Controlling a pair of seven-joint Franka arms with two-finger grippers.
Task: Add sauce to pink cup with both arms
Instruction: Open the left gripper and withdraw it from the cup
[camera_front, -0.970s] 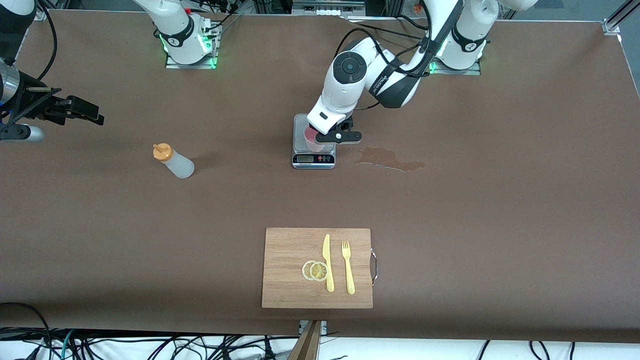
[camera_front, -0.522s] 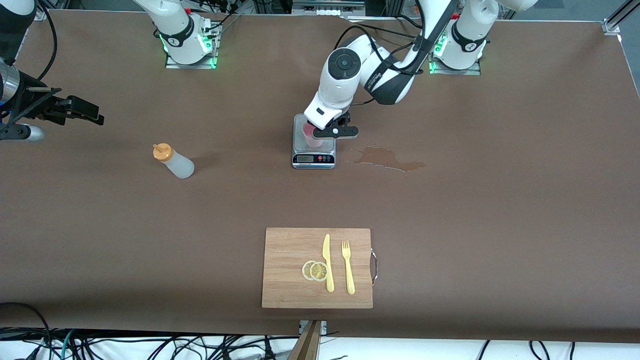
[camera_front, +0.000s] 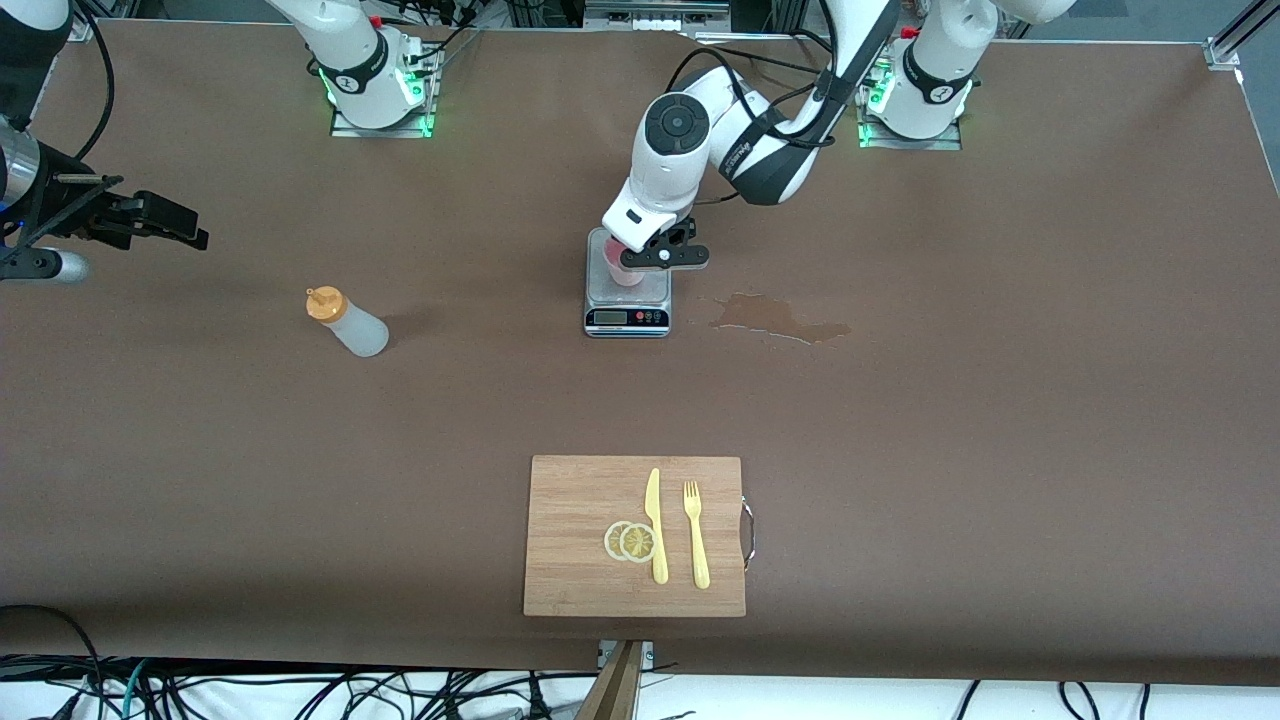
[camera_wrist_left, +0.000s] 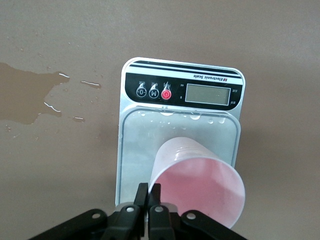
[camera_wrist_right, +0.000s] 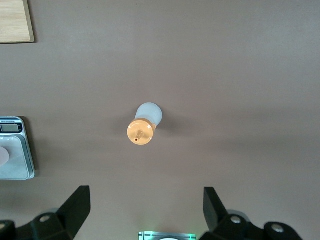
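Table (camera_front: 1000, 450): carrying everything; showing a wet brown spill (camera_front: 780, 318) just beside the scale, toward the left arm's end.
Cutting board (camera_front: 580, 530): lying nearer the front camera than the scale; bearing a knife, a fork and two lemon slices; apparently playing no part in this step.
Right end effector (camera_front: 150, 225): hanging released, fingers spread wide, over the right arm's end of the table; waiting near the sauce, not touching it. Judging by the layout, needing next to descend around the bottle's body, clench, and carry it over the cup.
Left end effector (camera_wrist_left: 149, 192): clenching on the pink cup's rim wall, fingers nearly together, above the scale; seemingly steadying the cup for filling.
Scale (camera_front: 627, 318): sitting mid-table, carrying the cup on its wet metal platform.
Sauce (camera_front: 345, 322): standing upright, well apart from the scale, toward the right arm's end; showing a translucent whitish body and orange nozzle cap.
Pink cup (camera_wrist_left: 200, 185): sitting on the scale; pale pink, tapered, appearing empty inside.
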